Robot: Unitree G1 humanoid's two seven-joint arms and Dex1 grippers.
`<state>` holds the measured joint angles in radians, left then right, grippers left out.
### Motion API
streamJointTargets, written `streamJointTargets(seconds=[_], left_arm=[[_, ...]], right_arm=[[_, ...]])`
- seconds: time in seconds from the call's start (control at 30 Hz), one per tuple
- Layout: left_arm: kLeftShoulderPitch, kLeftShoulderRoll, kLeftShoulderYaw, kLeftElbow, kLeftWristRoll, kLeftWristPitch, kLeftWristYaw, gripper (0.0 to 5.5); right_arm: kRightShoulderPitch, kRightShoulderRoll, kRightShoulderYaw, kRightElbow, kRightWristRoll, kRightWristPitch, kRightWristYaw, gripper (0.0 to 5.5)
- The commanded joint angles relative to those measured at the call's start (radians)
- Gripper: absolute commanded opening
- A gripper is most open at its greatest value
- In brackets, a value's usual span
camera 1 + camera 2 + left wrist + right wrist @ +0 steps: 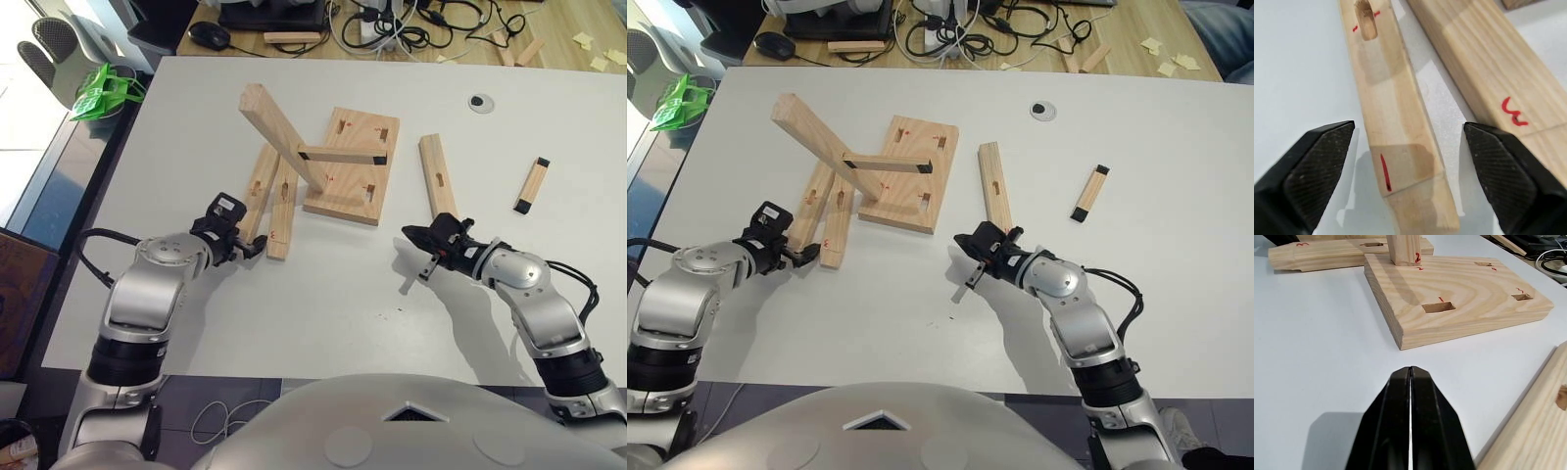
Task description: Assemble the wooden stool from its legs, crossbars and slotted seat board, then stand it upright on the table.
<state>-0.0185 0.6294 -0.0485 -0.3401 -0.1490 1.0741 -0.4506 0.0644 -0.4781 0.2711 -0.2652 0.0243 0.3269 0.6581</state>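
Note:
The slotted seat board [355, 181] lies flat mid-table. One leg [277, 130] stands tilted in it, and a black-tipped crossbar [339, 155] juts from that leg. Two more legs [259, 188] [283, 208] lie side by side left of the board, and another leg [438, 176] lies to its right. A short crossbar [530, 186] rests at the far right. My left gripper [1408, 128] is open, its fingers on either side of the near end of the leftmost lying leg [1396, 122] without touching it. My right gripper [1411, 369] is shut and empty, low over the table near the right-hand leg's near end.
A small grey cap [480, 102] sits at the table's back right. Behind the table, a wooden desk holds a mouse [209, 36], cables and loose wood strips. A green bag [103, 90] lies off the table's left edge. Bare table lies in front of the board.

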Motion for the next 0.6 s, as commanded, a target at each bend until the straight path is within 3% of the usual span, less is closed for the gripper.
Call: streamJointTargets(seconds=[0.03,0.33,0.5,0.6], left_arm=[[0.002,-0.047,0.033,0.083,-0.021,0.081,0.023,3.54],[-0.022,-0.067,0.043,0.174,-0.055,0.103,0.013,2.13],[-0.037,-0.049,0.044,0.208,-0.056,0.075,0.015,2.07],[-0.058,-0.074,0.101,0.189,-0.048,0.038,0.060,2.07]], right_arm=[[-0.039,0.005,0.008,0.047,-0.024,-0.046,-0.010,0.00],[-0.102,0.038,0.008,0.162,-0.040,-0.128,-0.032,0.00],[-0.140,0.091,-0.037,0.218,-0.019,-0.147,-0.087,0.00],[-0.167,0.154,-0.144,0.255,0.036,-0.156,-0.180,0.00]])
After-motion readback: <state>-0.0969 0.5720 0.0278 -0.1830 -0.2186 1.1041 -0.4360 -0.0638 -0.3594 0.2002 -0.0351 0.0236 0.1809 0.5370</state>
